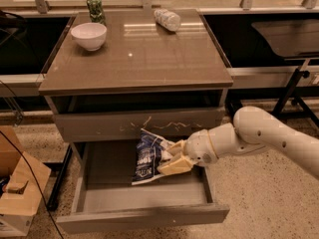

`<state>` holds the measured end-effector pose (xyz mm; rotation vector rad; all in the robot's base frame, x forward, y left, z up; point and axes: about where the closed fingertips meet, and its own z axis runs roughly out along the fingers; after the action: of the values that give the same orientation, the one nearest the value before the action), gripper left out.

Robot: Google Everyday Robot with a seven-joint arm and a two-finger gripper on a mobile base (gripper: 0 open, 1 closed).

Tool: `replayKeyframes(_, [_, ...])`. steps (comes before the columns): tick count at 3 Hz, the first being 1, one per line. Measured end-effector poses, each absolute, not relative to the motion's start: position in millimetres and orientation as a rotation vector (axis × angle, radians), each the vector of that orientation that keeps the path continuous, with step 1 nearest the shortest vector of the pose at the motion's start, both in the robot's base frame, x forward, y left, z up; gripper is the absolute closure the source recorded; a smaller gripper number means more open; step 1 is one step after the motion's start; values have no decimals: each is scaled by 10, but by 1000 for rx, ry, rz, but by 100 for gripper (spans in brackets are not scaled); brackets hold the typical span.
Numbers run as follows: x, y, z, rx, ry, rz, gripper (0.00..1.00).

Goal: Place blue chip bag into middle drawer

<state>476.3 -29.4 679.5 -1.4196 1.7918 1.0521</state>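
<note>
1. Your hand [168, 158] is at the end of the white arm [259, 136], which reaches in from the right. The hand sits just below the scratched drawer front [99, 126].
2. Its two tan fingers [175, 166] are clamped on the bag [147, 156], pinching its right edge, one finger above and one below.
3. The bag hangs tilted. Its top is near the scratched front and its lower end is down inside the open drawer [144, 217]. You cannot tell whether it touches the drawer floor.
4. The drawer is pulled well out, and the bag is over its middle-right part.
5. On the bench [149, 63] you have a white bowl [88, 35] at the back left, with a green can [94, 8] just behind it. A clear bottle [167, 19] lies on its side at the back, right of centre.
6. A cardboard box [20, 193] stands on the floor left of the drawer.
</note>
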Motion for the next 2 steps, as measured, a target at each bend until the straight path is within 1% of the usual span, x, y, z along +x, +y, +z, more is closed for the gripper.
replayKeyframes(1, [4763, -294, 6795, -1420, 1792, 1052, 100])
replayKeyframes(2, [4815, -314, 6583, -1361, 1862, 1027, 100])
